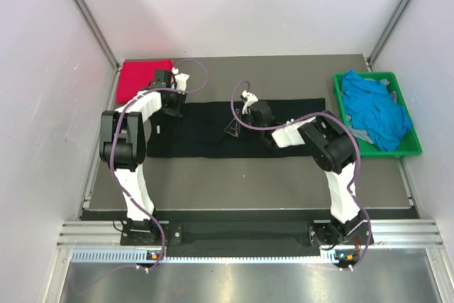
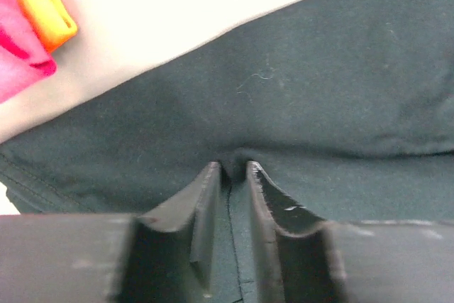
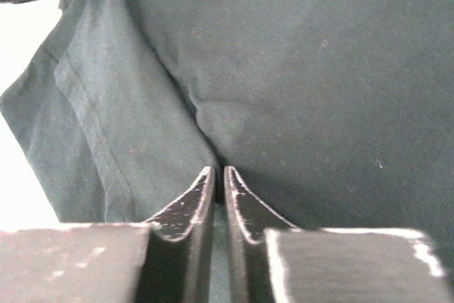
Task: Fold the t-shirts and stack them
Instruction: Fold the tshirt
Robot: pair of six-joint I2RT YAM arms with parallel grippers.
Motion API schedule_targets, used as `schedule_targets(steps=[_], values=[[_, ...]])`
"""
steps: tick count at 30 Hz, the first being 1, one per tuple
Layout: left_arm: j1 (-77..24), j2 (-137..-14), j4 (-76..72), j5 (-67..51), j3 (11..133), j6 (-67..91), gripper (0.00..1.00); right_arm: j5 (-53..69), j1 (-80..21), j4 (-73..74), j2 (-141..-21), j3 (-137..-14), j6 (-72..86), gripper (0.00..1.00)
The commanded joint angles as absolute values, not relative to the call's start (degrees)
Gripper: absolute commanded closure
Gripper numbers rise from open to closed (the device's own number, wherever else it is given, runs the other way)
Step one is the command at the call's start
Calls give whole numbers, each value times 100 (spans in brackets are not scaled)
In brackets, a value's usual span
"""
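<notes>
A large black t-shirt (image 1: 213,136) lies spread across the middle of the table. My left gripper (image 1: 173,108) is at its far left edge, slightly open on the black cloth (image 2: 284,90); a small ridge lies between the left fingertips (image 2: 211,172). My right gripper (image 1: 245,114) is over the shirt's centre, shut on a raised fold of the same cloth (image 3: 298,83), which tents up below it (image 1: 233,130). A folded magenta-red shirt (image 1: 145,80) lies at the far left corner and also shows in the left wrist view (image 2: 18,58), with an orange edge (image 2: 44,3) beside it.
A green crate (image 1: 345,115) at the right edge holds crumpled bright blue shirts (image 1: 376,111). The dark table mat (image 1: 248,182) is bordered by white walls on three sides. Both arm bases stand at the near edge.
</notes>
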State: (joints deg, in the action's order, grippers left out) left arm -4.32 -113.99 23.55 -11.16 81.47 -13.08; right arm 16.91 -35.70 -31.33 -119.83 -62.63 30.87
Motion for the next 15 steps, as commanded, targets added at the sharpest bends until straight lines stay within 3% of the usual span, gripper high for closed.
schedule_targets(steps=[1,2,3,8,13,15], values=[[-474,-11365,2258,-853,8420,-1178,70,1512,-3498,-3024,-11567,-6372,3111,87],[-492,-11338,2328,-826,8429,-1134,69,1503,-3498,-2963,-11540,-6398,3103,84],[-501,-11251,2355,-800,8455,-1116,60,1494,-3498,-2892,-11497,-6433,3085,78],[-545,-10934,2715,-432,8595,-679,59,1345,-3498,-2435,-11057,-6407,3102,66],[-545,-10723,3995,378,9228,-54,59,1108,-3498,-1987,-10557,-6223,3190,68],[-545,-10644,4384,238,9308,202,60,1116,-3498,-1855,-10477,-6109,3322,76]])
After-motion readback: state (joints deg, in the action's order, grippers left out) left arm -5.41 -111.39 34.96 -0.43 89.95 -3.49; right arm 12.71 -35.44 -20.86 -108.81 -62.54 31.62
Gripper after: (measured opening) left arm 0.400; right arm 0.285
